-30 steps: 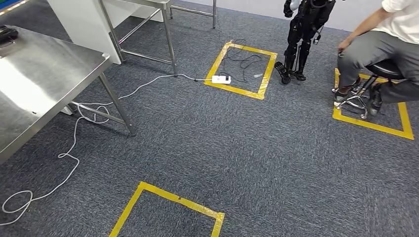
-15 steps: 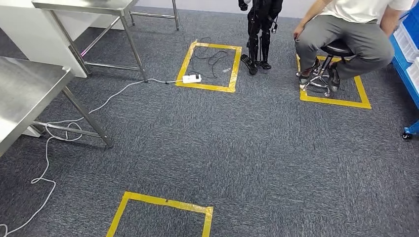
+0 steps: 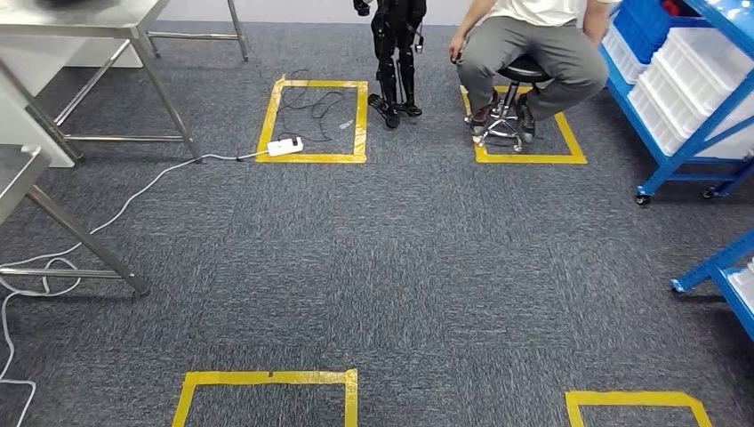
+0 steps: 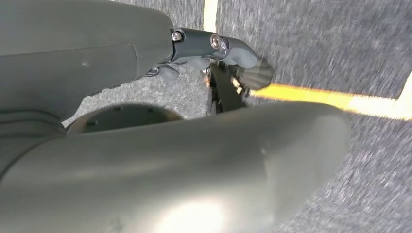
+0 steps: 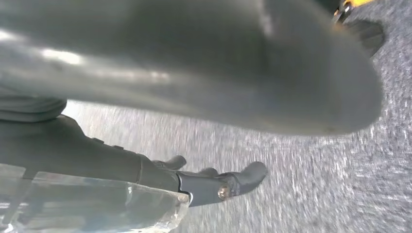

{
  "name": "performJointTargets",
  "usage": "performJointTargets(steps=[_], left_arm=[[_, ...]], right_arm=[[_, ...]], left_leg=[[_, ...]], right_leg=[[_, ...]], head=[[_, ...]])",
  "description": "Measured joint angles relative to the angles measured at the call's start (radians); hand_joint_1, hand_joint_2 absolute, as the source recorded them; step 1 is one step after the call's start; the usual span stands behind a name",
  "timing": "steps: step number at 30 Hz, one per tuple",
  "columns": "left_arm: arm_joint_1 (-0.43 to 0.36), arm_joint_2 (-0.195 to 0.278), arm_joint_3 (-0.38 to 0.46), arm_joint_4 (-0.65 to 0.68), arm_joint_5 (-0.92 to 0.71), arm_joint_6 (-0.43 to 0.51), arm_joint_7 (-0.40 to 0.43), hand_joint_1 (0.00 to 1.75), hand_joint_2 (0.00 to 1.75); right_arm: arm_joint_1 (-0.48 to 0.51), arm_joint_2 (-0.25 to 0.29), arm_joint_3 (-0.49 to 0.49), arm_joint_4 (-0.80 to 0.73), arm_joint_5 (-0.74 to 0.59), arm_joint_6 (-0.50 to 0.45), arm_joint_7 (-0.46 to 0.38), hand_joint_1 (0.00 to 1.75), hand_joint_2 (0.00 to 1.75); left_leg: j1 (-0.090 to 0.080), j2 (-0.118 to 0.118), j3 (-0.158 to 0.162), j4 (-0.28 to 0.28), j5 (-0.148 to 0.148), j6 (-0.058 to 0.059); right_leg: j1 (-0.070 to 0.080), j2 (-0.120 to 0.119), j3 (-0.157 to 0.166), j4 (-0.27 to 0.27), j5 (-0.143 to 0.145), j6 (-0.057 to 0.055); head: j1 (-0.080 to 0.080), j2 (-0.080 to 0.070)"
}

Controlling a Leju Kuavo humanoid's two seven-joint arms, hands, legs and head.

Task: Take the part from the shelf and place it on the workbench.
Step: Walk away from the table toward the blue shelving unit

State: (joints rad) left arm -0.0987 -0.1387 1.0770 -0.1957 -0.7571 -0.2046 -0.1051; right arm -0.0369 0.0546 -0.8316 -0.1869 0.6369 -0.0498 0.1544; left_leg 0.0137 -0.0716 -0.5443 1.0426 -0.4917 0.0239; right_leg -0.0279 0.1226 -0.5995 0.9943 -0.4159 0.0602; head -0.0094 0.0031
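Both robot hands, seemingly empty, hang.

Head cam high, facing down; wrist cams close above carpet.

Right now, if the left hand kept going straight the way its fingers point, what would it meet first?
Most likely the dark foot on the grey carpet, near the strip of yellow tape. The left hand hangs with fingers toward the floor and the foot shows just past the fingertips, though blur leaves depth unclear.

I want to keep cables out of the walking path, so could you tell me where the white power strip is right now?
In the head view, the white power strip lies on the carpet at the near edge of the far left yellow tape square, left of the small black robot.
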Motion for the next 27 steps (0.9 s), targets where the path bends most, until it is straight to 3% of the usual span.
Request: performJointTargets(steps=[2, 4, 6, 7, 8, 10, 12, 13, 15, 16, 18, 20, 21, 22, 23, 24, 25, 27], left_arm=[[-0.004, 0.0, 0.012, 0.0, 0.019, -0.008, -0.01, 0.0, 0.0], [-0.004, 0.002, 0.027, 0.0, 0.042, -0.015, -0.022, 0.0, 0.0], [-0.003, 0.003, 0.051, 0.0, 0.077, -0.024, -0.036, 0.0, 0.0], [-0.003, 0.003, 0.065, 0.0, 0.094, -0.027, -0.042, 0.0, 0.0], [-0.003, 0.002, 0.078, 0.0, 0.105, -0.03, -0.046, 0.0, 0.0], [-0.004, 0.002, 0.097, 0.0, 0.118, -0.033, -0.051, 0.0, 0.0], [-0.005, -0.002, 0.115, 0.0, 0.136, -0.036, -0.059, 0.0, 0.0], [-0.007, -0.004, 0.126, 0.0, 0.149, -0.039, -0.065, 0.0, 0.0], [-0.009, -0.007, 0.148, 0.0, 0.175, -0.047, -0.077, 0.0, 0.0], [-0.01, -0.007, 0.159, 0.0, 0.184, -0.05, -0.083, 0.0, 0.0], [-0.01, -0.007, 0.178, 0.0, 0.192, -0.051, -0.087, 0.0, 0.0], [-0.006, -0.005, 0.191, 0.0, 0.197, -0.046, -0.086, 0.0, 0.0], [-0.005, -0.004, 0.196, 0.0, 0.198, -0.043, -0.083, 0.0, 0.0], [-0.005, -0.003, 0.201, 0.0, 0.2, -0.04, -0.081, 0.0, 0.0], [-0.004, -0.003, 0.205, 0.0, 0.2, -0.038, -0.079, 0.0, 0.0], [-0.005, -0.002, 0.208, 0.0, 0.2, -0.037, -0.077, 0.0, 0.0], [-0.005, -0.002, 0.21, 0.0, 0.2, -0.036, -0.076, 0.0, 0.0], [-0.004, -0.001, 0.214, 0.001, 0.197, -0.035, -0.071, 0.0, 0.0]], right_arm=[[0.003, 0.001, -0.025, 0.0, -0.035, 0.0, -0.023, 0.0, 0.0], [0.001, 0.004, -0.05, 0.0, -0.059, 0.0, -0.044, 0.0, 0.0], [-0.002, 0.005, -0.073, 0.0, -0.075, -0.001, -0.063, 0.0, 0.0], [-0.002, 0.006, -0.084, 0.0, -0.081, -0.002, -0.07, 0.0, 0.0], [-0.002, 0.006, -0.094, 0.0, -0.086, -0.002, -0.073, 0.0, 0.0], [-0.001, 0.005, -0.109, 0.0, -0.089, -0.003, -0.077, 0.0, 0.0], [-0.003, 0.003, -0.12, -0.001, -0.093, -0.003, -0.083, 0.0, 0.0], [-0.005, 0.001, -0.125, -0.001, -0.098, -0.002, -0.089, 0.0, 0.0], [-0.006, 0.0, -0.138, -0.002, -0.109, -0.001, -0.101, 0.0, 0.0], [-0.005, 0.0, -0.145, -0.002, -0.11, 0.001, -0.106, 0.0, 0.0], [-0.004, 0.0, -0.152, -0.002, -0.097, 0.017, -0.116, 0.0, 0.0], [0.0, -0.007, -0.153, -0.002, -0.08, 0.062, -0.135, 0.0, 0.0], [0.003, -0.013, -0.153, -0.002, -0.074, 0.088, -0.146, 0.0, 0.0], [0.007, -0.02, -0.153, -0.002, -0.069, 0.11, -0.154, 0.0, 0.0], [0.011, -0.027, -0.153, -0.002, -0.066, 0.125, -0.158, 0.0, 0.0], [0.014, -0.032, -0.153, -0.002, -0.064, 0.133, -0.16, 0.0, 0.0], [0.017, -0.037, -0.153, -0.002, -0.063, 0.138, -0.161, 0.0, 0.0], [0.018, -0.046, -0.152, -0.002, -0.058, 0.142, -0.162, 0.0, 0.0]], left_leg=[[-0.007, 0.025, -0.008, -0.005, 0.012, 0.02], [-0.015, 0.053, -0.02, -0.007, 0.022, 0.035], [-0.026, 0.084, -0.03, -0.007, 0.026, 0.042], [-0.031, 0.098, -0.034, -0.007, 0.028, 0.045], [-0.035, 0.111, -0.036, -0.006, 0.029, 0.046], [-0.041, 0.135, -0.037, -0.006, 0.031, 0.048], [-0.044, 0.154, -0.033, -0.007, 0.031, 0.045], [-0.043, 0.162, -0.031, -0.007, 0.031, 0.041], [-0.04, 0.182, -0.027, -0.011, 0.033, 0.03], [-0.038, 0.177, -0.028, -0.008, 0.031, 0.024], [-0.032, 0.129, -0.046, 0.041, -0.004, 0.009], [-0.02, 0.077, -0.093, 0.162, -0.078, -0.009], [-0.013, 0.069, -0.117, 0.224, -0.107, -0.017], [-0.004, 0.067, -0.13, 0.26, -0.117, -0.026], [0.004, 0.067, -0.127, 0.261, -0.108, -0.034], [0.013, 0.065, -0.105, 0.221, -0.079, -0.042], [0.024, 0.058, -0.068, 0.154, -0.042, -0.051], [0.037, 0.021, -0.008, 0.035, -0.001, -0.062]], right_leg=[[0.002, -0.031, -0.028, 0.033, -0.017, 0.002], [0.002, -0.089, -0.08, 0.144, -0.081, -0.01], [0.004, -0.11, -0.131, 0.275, -0.144, -0.014], [0.007, -0.112, -0.134, 0.301, -0.157, -0.013], [0.011, -0.114, -0.114, 0.284, -0.155, -0.01], [0.028, -0.137, -0.019, 0.143, -0.121, -0.014], [0.048, -0.179, 0.053, 0.023, -0.089, -0.034], [0.055, -0.193, 0.065, -0.002, -0.08, -0.047], [0.055, -0.184, 0.061, -0.012, -0.066, -0.064], [0.048, -0.174, 0.067, -0.022, -0.056, -0.07], [0.03, -0.154, 0.077, -0.042, -0.035, -0.082], [0.02, -0.13, 0.079, -0.048, -0.023, -0.085], [0.019, -0.117, 0.076, -0.047, -0.021, -0.083], [0.017, -0.104, 0.075, -0.045, -0.019, -0.081], [0.014, -0.091, 0.074, -0.043, -0.019, -0.079], [0.01, -0.077, 0.073, -0.038, -0.019, -0.077], [0.006, -0.064, 0.072, -0.032, -0.021, -0.072], [0.003, -0.039, 0.06, -0.014, -0.026, -0.057]], head=[[0.003, 0.0], [0.008, 0.0], [0.011, 0.0], [0.011, 0.0], [0.011, 0.0], [0.011, 0.0], [0.008, 0.0], [0.007, 0.0], [0.008, 0.0], [0.008, 0.0], [0.007, 0.0], [0.005, 0.0], [0.005, 0.0], [0.005, 0.0], [0.005, 0.0], [0.005, 0.0], [0.005, 0.0], [0.005, 0.0]])
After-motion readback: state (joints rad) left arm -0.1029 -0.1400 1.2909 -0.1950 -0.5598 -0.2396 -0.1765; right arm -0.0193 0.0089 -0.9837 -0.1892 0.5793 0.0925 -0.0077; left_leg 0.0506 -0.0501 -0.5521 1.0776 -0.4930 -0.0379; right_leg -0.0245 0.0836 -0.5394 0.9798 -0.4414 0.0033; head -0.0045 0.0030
